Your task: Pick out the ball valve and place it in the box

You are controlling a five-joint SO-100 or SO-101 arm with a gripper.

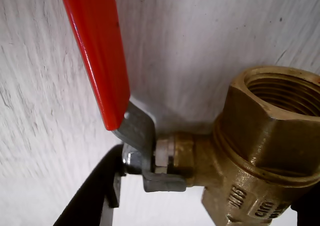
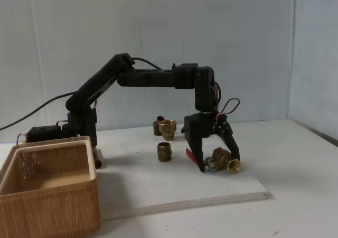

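Red lever fills my wrist view, ball valve right beneath it, lying on the bench well right of the box and just past the loose brass fittings. My jaws are closed on the valve, gripping it. Solid brass, likely heavy and slick, so I grip the valve body, not that thin lever.
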